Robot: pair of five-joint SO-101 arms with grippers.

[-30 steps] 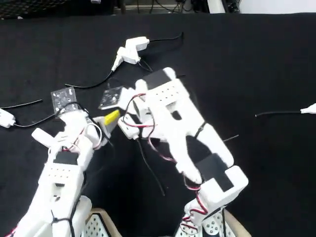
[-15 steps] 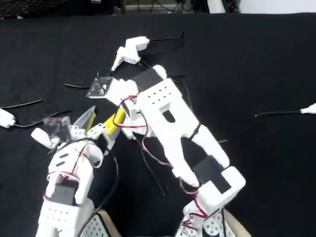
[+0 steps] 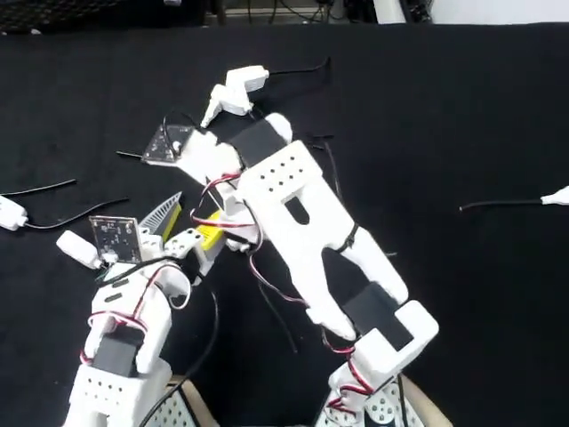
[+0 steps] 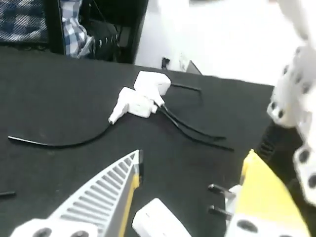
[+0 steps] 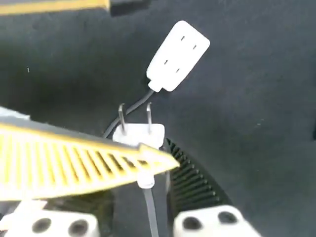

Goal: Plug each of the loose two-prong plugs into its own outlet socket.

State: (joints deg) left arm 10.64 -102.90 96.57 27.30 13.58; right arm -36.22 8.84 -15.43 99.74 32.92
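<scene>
My right gripper is shut on a white two-prong plug, whose prongs point at a white outlet socket lying just beyond on the black table. In the left wrist view the same plug shows its prongs beside the yellow finger, and the socket lies between that finger and the ribbed one. My left gripper is open a little left of the table's middle, close under the right arm, with nothing held.
A joined white plug and socket lie at the back with black cables trailing off. Another white plug sits at the left edge, one more at the right edge. A small white piece lies beside the left arm.
The left arm has risen a little and its fingers still stand apart. The right arm has swung farther toward the back left, carrying the plug.
</scene>
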